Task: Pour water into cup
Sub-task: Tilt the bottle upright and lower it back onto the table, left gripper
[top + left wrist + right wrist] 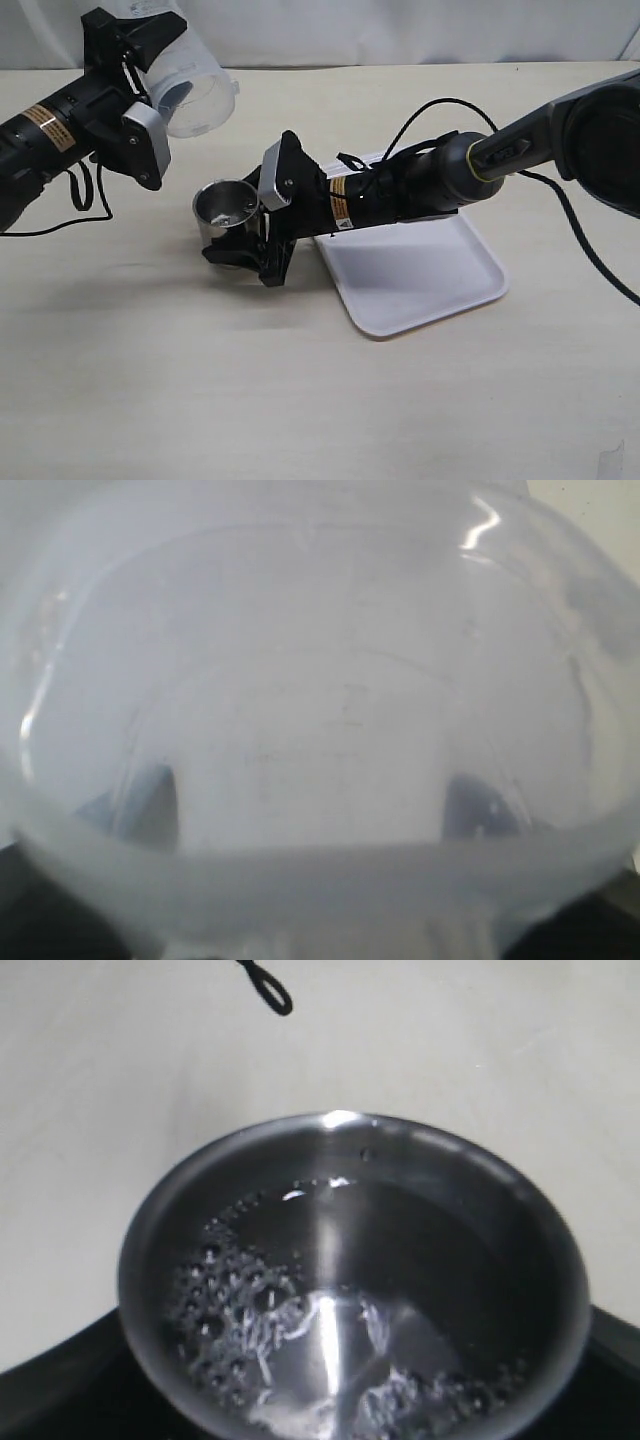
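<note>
The steel cup (224, 209) stands on the table left of centre, and my right gripper (238, 238) is shut on it from the right. In the right wrist view the cup (345, 1150) fills the frame, with bubbly water (300, 1320) in its bottom. Up at the far left, my left gripper (140, 75) is shut on the clear plastic container (195, 88), which lies tipped on its side with its mouth toward the right. In the left wrist view the container wall (330, 680) covers everything; dark fingers (150, 805) show through it. I see no water inside the container.
A white tray (420, 275) lies on the table under the right arm, right of the cup. Black cables (85, 195) hang by the left arm and loop over the right arm (440, 110). The table top is pale wood.
</note>
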{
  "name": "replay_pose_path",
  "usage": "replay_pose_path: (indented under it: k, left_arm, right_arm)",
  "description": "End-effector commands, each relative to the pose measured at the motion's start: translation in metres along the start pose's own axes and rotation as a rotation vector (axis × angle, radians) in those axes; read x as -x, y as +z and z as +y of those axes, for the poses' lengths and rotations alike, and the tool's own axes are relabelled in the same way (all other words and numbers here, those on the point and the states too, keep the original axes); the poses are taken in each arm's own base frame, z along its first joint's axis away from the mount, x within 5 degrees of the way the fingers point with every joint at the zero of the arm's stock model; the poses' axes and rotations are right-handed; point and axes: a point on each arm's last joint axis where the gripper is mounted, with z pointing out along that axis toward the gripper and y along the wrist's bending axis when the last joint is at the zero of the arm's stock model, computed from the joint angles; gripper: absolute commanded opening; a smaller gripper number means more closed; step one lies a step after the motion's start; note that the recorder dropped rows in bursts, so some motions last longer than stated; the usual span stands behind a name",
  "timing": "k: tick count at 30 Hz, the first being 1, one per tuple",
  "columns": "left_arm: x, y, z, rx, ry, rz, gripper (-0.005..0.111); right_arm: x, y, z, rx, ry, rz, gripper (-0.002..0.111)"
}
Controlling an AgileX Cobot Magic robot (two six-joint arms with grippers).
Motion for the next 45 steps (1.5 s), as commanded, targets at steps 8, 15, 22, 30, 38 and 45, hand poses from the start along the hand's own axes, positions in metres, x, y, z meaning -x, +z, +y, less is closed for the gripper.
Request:
replay_pose_path:
  k: [8,15,22,30,38,45]
  left_arm:
    - [0.0062,0.0027,0.0066,0.032,-0.005,-0.052,0.0]
    - [0.0067,0.0026,0.0062,0.028,-0.003,-0.058,0.0]
    - [0.0067,0.0026,0.0062,0.028,-0.003,-0.058,0.0]
    - [0.0068,0.0026,0.0066,0.032,-0.003,-0.059,0.0]
    - [0.007,0.0026,0.0071,0.036,-0.062,-0.062,0.0]
    - [0.0064,0.0027,0.0063,0.015,-0.472,-0.061,0.0]
  right_arm:
    - [0.0112,-0.0034,-0.0045,-0.031,-0.011,-0.061,0.004]
    - [0.0112,-0.0034,-0.0045,-0.031,-0.011,-0.061,0.004]
    - [0.0111,-0.0034,-0.0049,-0.035,-0.009,-0.061,0.004]
    - [0.0111,-0.0034,-0.0049,-0.035,-0.009,-0.061,0.004]
    - [0.0111,-0.0034,-0.0049,-0.035,-0.009,-0.061,0.004]
    - [0.0111,-0.0034,-0.0049,-0.035,-0.009,-0.061,0.004]
